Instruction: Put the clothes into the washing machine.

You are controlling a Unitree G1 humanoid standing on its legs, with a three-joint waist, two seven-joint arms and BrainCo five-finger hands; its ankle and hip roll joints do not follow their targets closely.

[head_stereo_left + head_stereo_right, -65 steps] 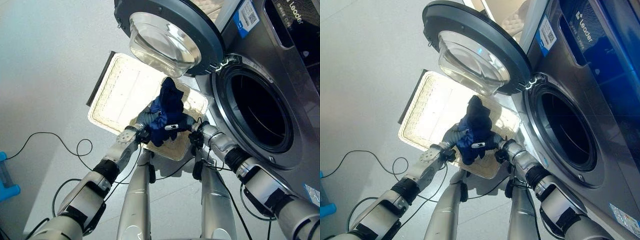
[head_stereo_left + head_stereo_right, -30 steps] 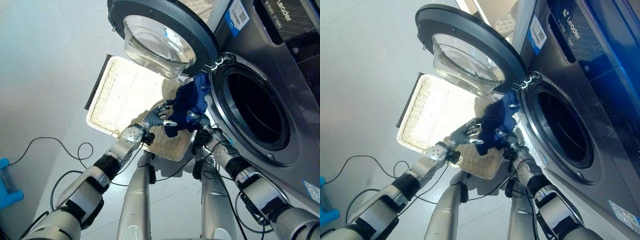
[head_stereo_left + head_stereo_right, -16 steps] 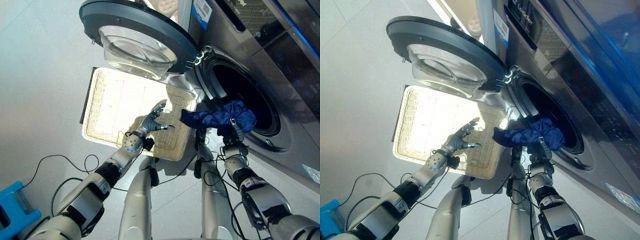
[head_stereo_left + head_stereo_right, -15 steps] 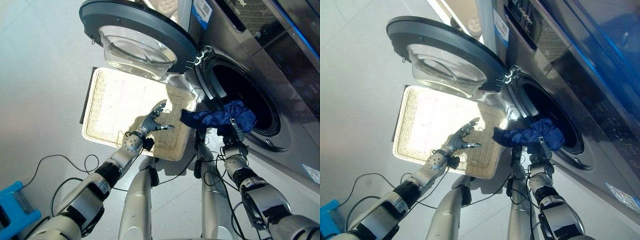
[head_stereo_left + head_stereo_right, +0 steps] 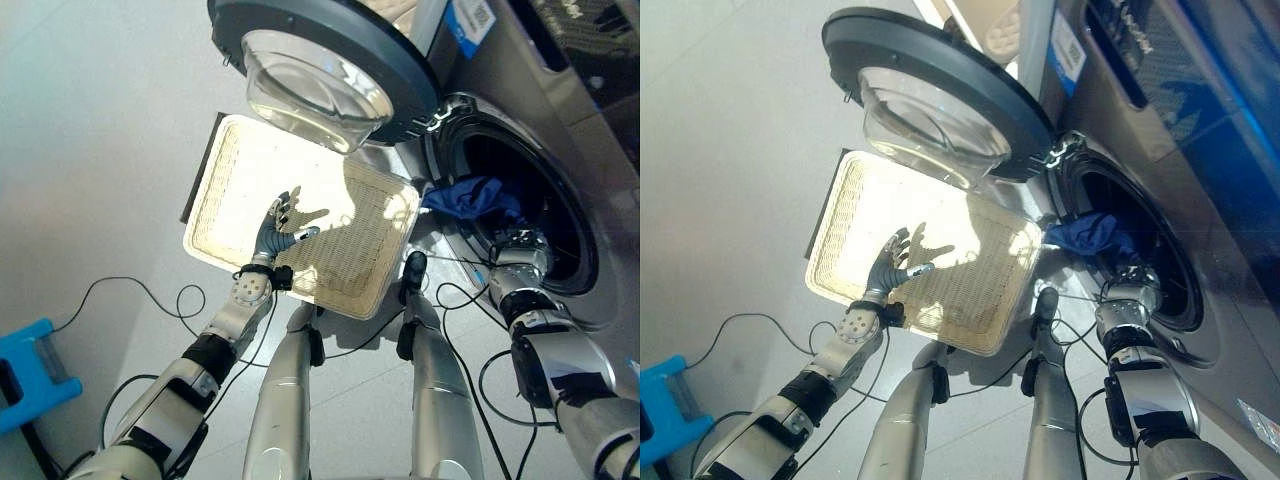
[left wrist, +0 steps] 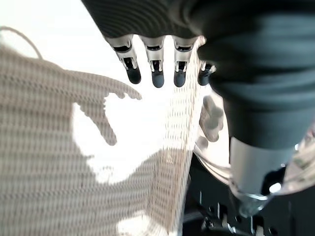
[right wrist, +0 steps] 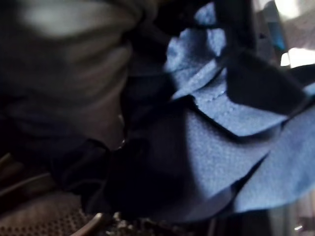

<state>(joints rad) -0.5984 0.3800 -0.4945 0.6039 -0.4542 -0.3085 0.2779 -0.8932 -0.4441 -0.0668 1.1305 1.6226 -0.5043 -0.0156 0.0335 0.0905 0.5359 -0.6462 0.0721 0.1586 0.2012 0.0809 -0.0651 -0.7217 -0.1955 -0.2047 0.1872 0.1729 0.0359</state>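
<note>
Grey floor, blue garment (image 5: 472, 196) at washing machine (image 5: 560, 130) opening, right hand (image 5: 520, 252) beneath it, grip unclear, left hand (image 5: 277, 229) spread over wicker tray (image 5: 365, 215)

Head views: two eyes of one stereo camera, set side by side, looking steeply down from above.
Shared scene: wicker basket (image 5: 300, 235) on the floor, open washer door (image 5: 940, 95), drum opening (image 5: 520, 195), both arms.
Left wrist view: very close, facing along the left hand (image 6: 162, 54) onto the basket weave.
Right wrist view: pressed near blue cloth (image 7: 221, 128), seemingly inside the drum.
</note>
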